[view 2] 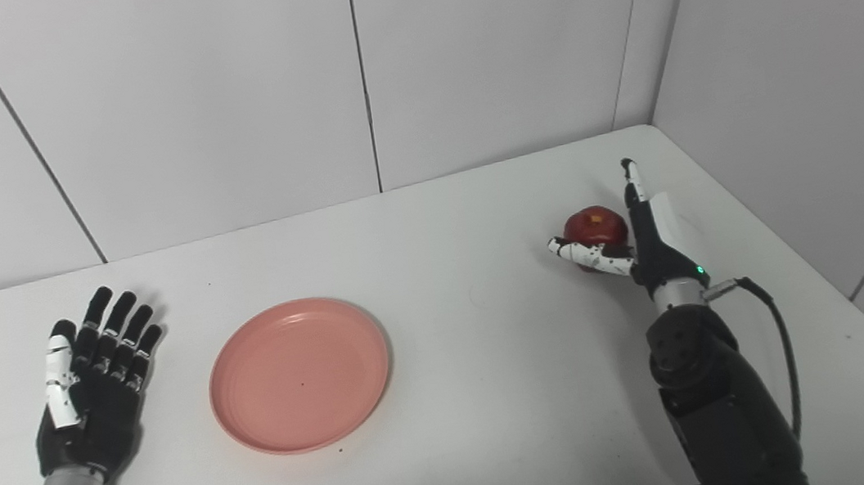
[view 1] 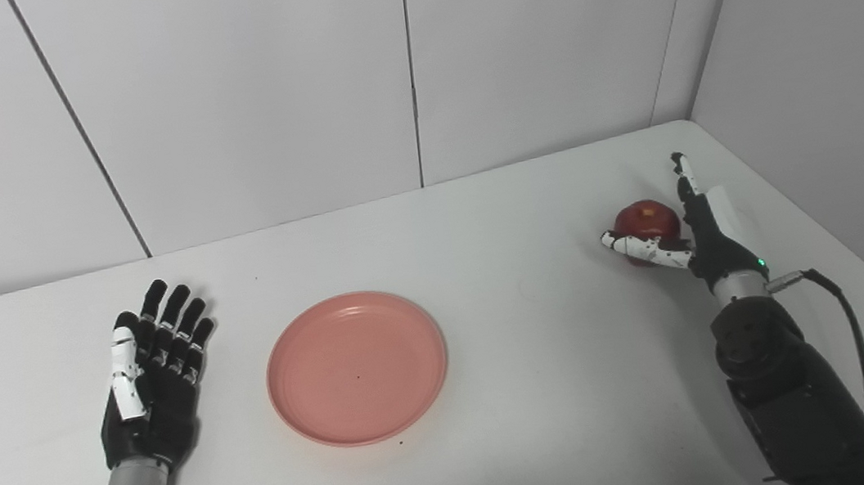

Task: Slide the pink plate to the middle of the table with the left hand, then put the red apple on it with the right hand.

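Centrally pink plate, left hand spread empty, right hand open beside red apple

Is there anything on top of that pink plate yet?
No. The pink plate lies bare on the table. The red apple sits far right by the right hand. Underneath is hidden.

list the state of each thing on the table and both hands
pink plate: upright, empty, flat on the table, touched by neither hand
red apple: on the table at the right, not on the plate
left hand: open, holding nothing
right hand: open around the apple, not closed on it
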Tool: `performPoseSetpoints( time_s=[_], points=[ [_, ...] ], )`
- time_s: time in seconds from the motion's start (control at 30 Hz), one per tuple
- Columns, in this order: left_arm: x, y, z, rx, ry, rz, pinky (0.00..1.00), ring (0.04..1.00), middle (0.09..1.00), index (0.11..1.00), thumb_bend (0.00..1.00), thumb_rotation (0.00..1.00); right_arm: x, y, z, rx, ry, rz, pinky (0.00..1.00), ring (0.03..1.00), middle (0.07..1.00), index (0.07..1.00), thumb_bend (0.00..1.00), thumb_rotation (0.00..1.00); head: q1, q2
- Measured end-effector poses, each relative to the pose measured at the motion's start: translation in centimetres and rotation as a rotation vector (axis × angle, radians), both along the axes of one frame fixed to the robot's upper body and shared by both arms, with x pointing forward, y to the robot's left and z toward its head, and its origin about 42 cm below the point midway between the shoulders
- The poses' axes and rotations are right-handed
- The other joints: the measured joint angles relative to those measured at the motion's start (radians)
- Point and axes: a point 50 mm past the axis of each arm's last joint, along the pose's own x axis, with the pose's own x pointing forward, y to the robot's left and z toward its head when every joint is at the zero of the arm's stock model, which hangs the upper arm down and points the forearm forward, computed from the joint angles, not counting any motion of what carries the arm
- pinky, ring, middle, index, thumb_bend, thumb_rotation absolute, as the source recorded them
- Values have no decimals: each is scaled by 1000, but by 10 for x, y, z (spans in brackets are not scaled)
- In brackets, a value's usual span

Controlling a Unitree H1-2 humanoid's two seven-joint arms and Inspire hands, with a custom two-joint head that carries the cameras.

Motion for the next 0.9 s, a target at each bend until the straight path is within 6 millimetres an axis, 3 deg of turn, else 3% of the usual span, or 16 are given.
performPoseSetpoints(
  time_s=[0.2,0.37,0.63,0.83,0.9],
  points=[
    [0,0,0,0,0,0,975,950,949,941,361,1000,2,5,-1,8,36,2,765,874,918,948,1000,461,5,2],
    [0,0,0,0,0,-1,972,944,944,933,363,1000,5,8,0,8,43,7,782,849,877,890,1000,361,8,2],
    [0,0,0,1,0,-2,967,945,944,934,363,1000,15,7,2,-1,50,6,736,812,843,860,999,291,9,0],
    [-2,0,0,5,0,3,965,938,936,928,364,1000,21,-2,-5,-32,52,-40,616,710,746,763,907,202,12,0],
    [-2,0,-1,5,1,3,967,938,937,930,362,1000,22,-5,-6,-42,32,-49,527,601,657,667,843,133,12,0]
  ],
)
